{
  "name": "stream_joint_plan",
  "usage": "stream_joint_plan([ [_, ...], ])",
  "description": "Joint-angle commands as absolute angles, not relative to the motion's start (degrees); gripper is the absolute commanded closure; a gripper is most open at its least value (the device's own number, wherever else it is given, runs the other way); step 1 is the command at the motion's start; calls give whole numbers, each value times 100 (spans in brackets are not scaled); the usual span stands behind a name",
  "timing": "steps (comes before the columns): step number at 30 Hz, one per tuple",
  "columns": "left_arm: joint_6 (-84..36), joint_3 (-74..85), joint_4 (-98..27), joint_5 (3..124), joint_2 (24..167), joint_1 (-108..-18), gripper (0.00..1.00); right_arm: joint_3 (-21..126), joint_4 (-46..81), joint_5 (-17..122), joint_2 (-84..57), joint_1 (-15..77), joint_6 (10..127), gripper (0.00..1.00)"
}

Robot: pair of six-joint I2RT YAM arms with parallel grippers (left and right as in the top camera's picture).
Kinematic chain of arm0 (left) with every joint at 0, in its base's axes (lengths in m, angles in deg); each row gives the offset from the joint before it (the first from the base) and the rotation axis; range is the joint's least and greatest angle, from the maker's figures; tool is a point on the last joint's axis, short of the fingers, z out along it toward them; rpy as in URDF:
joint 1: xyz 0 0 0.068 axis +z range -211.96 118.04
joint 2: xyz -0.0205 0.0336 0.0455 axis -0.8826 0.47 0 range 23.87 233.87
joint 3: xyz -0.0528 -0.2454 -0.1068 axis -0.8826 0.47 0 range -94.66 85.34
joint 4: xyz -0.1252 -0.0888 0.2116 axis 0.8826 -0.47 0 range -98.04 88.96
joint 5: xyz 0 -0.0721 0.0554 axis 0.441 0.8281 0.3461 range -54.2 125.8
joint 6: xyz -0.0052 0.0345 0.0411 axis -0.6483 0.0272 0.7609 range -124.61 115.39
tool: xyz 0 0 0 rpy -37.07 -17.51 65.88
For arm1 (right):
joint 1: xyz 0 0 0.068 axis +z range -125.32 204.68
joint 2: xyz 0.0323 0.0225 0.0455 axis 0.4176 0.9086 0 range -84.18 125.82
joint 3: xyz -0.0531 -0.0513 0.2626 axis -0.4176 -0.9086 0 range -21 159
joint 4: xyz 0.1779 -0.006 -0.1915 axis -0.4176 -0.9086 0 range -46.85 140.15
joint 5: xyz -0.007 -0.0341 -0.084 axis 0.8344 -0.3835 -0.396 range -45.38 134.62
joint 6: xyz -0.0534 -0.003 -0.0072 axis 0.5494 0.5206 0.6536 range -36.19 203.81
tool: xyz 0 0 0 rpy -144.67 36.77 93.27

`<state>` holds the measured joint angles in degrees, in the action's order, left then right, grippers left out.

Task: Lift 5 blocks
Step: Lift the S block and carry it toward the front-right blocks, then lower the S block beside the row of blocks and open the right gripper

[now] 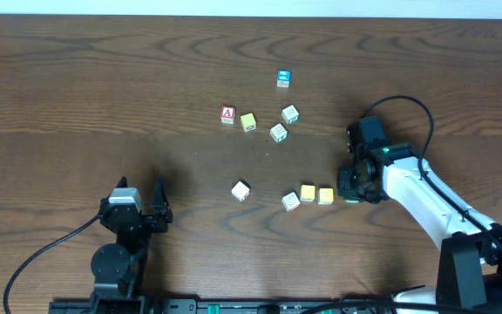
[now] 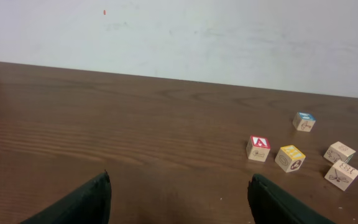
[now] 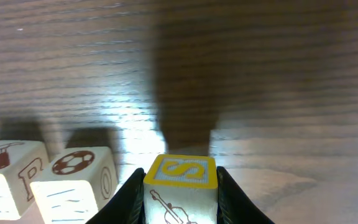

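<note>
I'm reading a capital "A" on the top of the red cube (image 2: 259, 142). Through the right wrist camera I'm seeing a yellow "S" facing up on the yellow-bordered block (image 3: 180, 173). I'm also making out a brown "O" on the side of the soccer-ball block (image 3: 73, 180) and a brown "P" on the leftmost block (image 3: 11, 177). Markings on the other cubes are coming through too small to read.

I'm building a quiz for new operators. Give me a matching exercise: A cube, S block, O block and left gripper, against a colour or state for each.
1 A cube
2 S block
3 O block
4 left gripper

a open, empty
b red top
c football on top
d in right gripper

Pairs: 1-b, 2-d, 3-c, 4-a
</note>
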<state>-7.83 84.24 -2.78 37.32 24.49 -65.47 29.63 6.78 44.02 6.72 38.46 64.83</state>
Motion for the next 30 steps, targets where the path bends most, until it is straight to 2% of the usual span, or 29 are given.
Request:
stream_joint_plan([
  [1,-834,8511,-512,3619,2419,-6525,29,2932,711,4564,606,3818,6716,89],
  [30,-834,8511,-512,3619,2419,-6525,29,2491,1233,5309,610,3890,6974,86],
])
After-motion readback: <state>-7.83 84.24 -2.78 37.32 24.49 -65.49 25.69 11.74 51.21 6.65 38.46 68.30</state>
